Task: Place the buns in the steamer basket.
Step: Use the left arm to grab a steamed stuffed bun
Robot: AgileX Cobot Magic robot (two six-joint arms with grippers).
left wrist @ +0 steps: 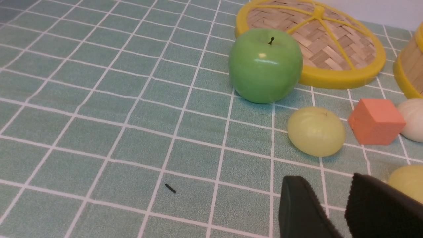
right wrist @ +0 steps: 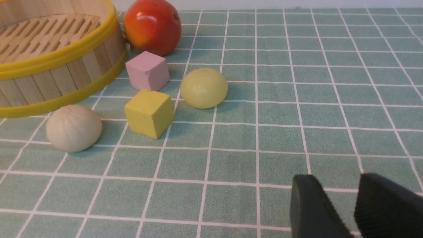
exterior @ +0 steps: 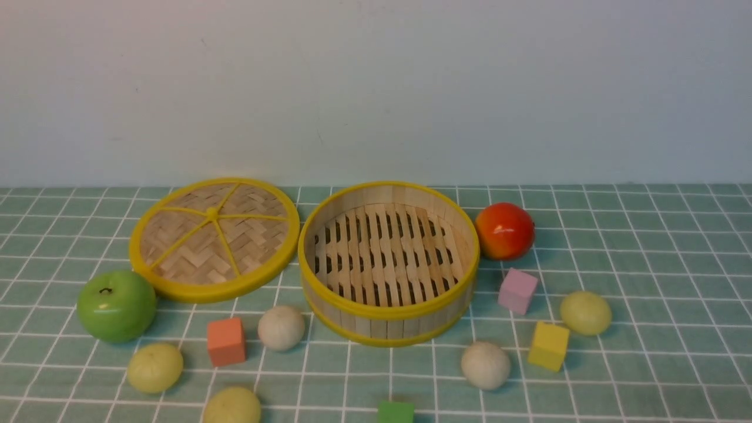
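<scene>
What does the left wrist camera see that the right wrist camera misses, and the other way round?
Only the left wrist view: the green apple, the woven lid, the orange cube and three buns. Only the right wrist view: the red-orange fruit, the pink cube, the yellow cube and two other buns. Both: the steamer basket, only its edge in the left one, and the green checked cloth.

In the front view, the edge cuts the green cube (exterior: 395, 412) at 6 o'clock of the basket (exterior: 388, 324) and a yellow-green bun (exterior: 231, 406) at 7 o'clock. The wrist views crop the left pincer (left wrist: 327, 181) and right pincer (right wrist: 337, 178). A dark speck (left wrist: 170, 188) on the bench (left wrist: 99, 132) is too small to tell.
</scene>
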